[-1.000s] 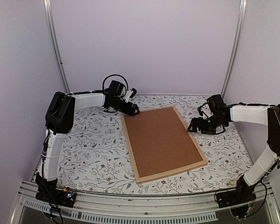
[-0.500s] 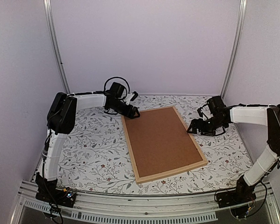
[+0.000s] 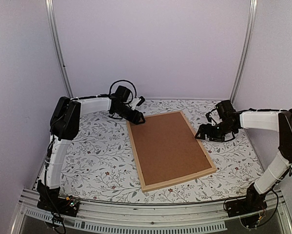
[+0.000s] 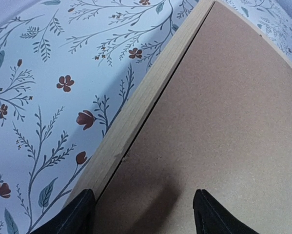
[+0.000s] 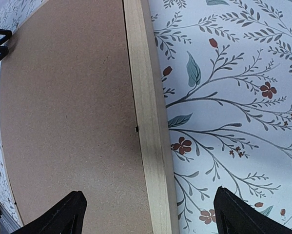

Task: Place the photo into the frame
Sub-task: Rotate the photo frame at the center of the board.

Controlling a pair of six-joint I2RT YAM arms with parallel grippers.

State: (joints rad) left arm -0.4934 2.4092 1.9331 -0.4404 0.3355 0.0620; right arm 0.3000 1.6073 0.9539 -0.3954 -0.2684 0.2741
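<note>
White flower-printed tabletop [image 3: 97,156] carries the frame [image 4: 150,92], pale lilac walls [image 3: 150,48] around.

The frame [image 3: 180,179] lies flat on the flowery table cloth [image 3: 97,156].
It is a big rectangle made of thin strips of light wood. It sits near the middle of the table, turned a little, so its far end leans to the left and its near end leans to the right. A plain brown board [image 3: 167,146] fills the whole inside of it, right up to the wood. In the close views the wood strip looks smooth and pale, lying against the cloth.
</note>
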